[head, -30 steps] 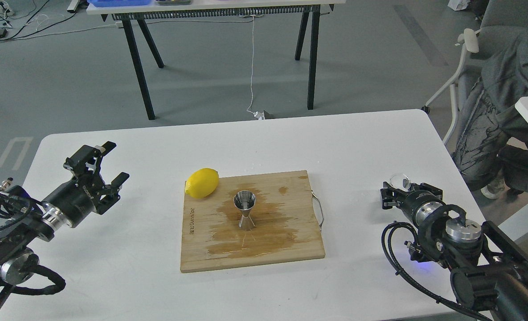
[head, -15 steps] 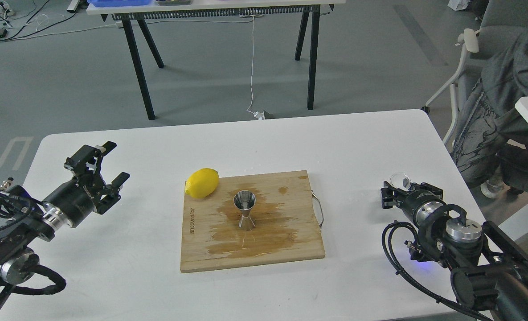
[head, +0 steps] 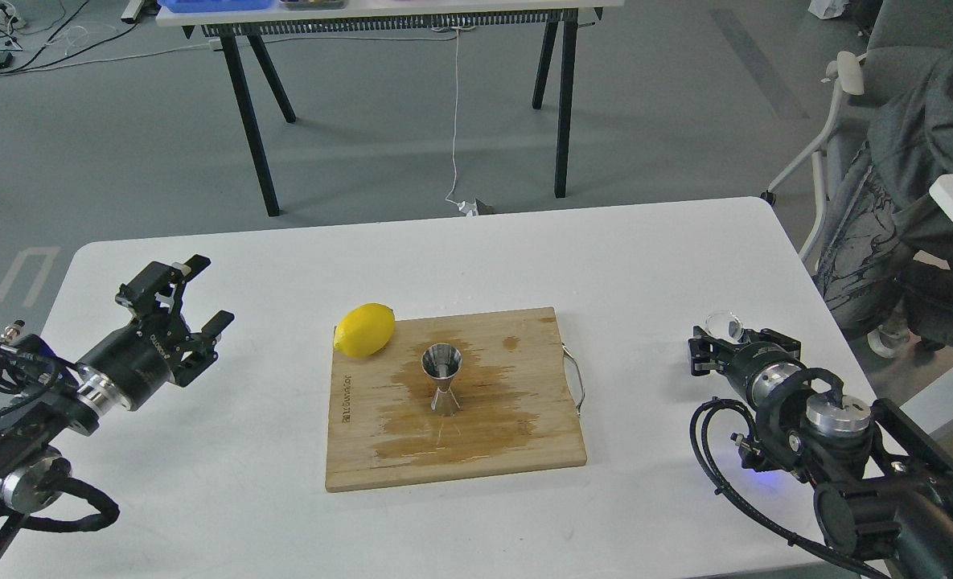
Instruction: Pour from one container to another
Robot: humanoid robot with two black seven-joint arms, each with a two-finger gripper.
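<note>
Bright, even overhead light; soft, faint shadows beneath the wooden board (head: 379, 450) on the white table (head: 243, 498). Sharp throughout, mild glare on the jigger (head: 442, 378).

steel jigger (head: 442, 382) upright mid-board; clear glass cup (head: 722, 326) near table's right edge.

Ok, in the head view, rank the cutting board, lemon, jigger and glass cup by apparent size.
1. cutting board
2. lemon
3. jigger, close to the lemon in extent, so that order is unsure
4. glass cup, partly hidden by the right claw
</note>
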